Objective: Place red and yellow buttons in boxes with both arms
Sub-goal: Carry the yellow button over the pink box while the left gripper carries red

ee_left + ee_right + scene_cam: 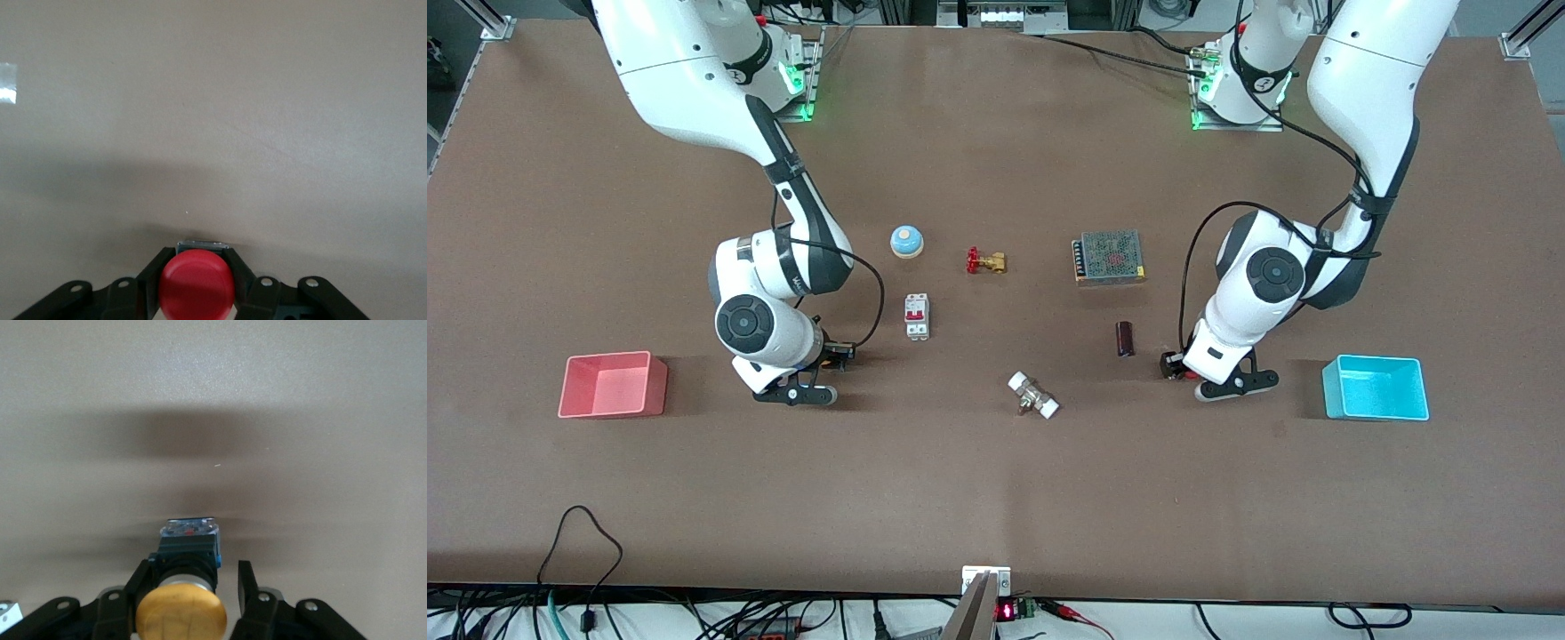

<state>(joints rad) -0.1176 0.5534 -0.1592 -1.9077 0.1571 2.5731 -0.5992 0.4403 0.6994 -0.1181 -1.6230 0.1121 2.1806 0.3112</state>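
My left gripper [1174, 364] is low at the table, between the dark cylinder and the cyan box [1375, 410] at the left arm's end. In the left wrist view it [198, 257] is shut on the red button [197, 287], both fingers against its base. My right gripper [838, 354] is low at the table, beside the pink-red box [614, 405] at the right arm's end. In the right wrist view it [194, 568] is open around the yellow button [181, 613]; one finger touches it and the other finger [245, 583] stands apart. Both boxes look empty.
Mid-table stand a blue-and-white bell [906, 240], a brass valve with a red handle [985, 261], a white circuit breaker [917, 316], a meshed power supply [1109, 257], a dark cylinder [1126, 339] and a white-ended fitting [1033, 396].
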